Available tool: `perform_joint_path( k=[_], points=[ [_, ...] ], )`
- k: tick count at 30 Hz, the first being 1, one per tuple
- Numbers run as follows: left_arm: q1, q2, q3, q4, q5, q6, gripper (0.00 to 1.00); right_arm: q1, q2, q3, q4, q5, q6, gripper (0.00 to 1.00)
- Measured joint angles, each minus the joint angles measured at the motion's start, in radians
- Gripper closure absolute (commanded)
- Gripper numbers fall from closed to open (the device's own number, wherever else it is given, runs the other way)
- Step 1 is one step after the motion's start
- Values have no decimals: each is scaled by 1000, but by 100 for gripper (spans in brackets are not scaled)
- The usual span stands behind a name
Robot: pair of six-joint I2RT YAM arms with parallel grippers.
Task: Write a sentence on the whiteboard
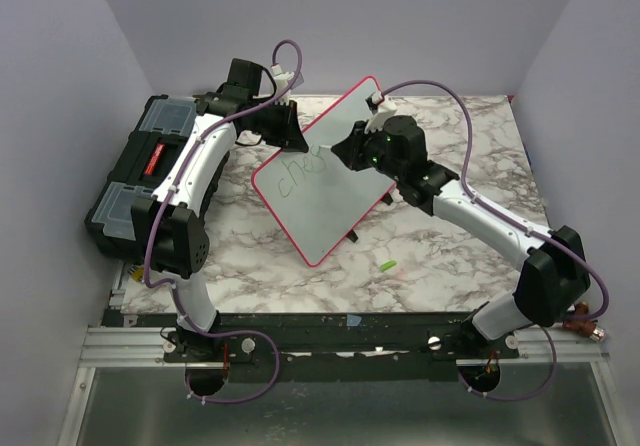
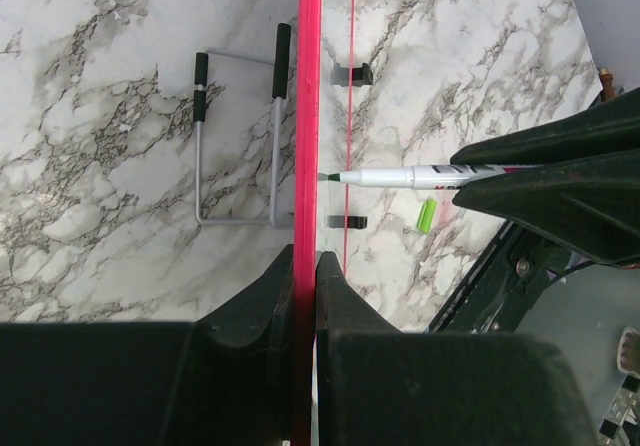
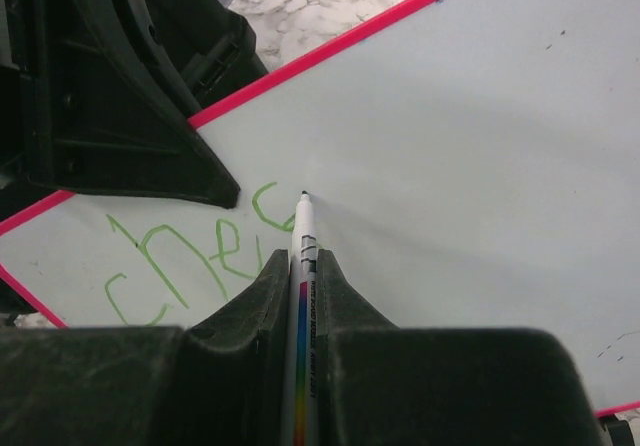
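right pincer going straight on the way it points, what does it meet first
The whiteboard face beside the green letters; the marker in the right pincer leads, its tip seemingly touching, depth unclear.

Glossy red-rimmed whiteboard, tilted up, green sentence begun, "che" legible

White arm links, black joints, purple cables

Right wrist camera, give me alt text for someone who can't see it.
The right gripper, shut on a white marker, holds its tip on a whiteboard at the end of green writing that reads roughly "che" plus an unfinished letter. At upper left, the left gripper clamps the board's pink rim.
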Motion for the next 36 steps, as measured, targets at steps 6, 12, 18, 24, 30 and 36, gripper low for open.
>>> perform_joint_path(
  k=[6,12,18,24,30,36],
  points=[
    [0,0,0,0,-1,0,100,-1,21,42,-5,1,0,99],
    [0,0,0,-2,-2,0,100,-2,24,45,-3,-45,0,99],
    [0,0,0,-2,-3,0,100,-2,23,34,1,-105,-1,99],
    [0,0,0,-4,-5,2,100,-2,19,6,6,-113,-1,99],
    [7,0,0,-5,-8,2,100,-2,5,-38,-11,-96,-5,99],
    [7,0,0,-5,-8,2,100,-2,-8,-53,-48,-37,-17,99]
  ],
)
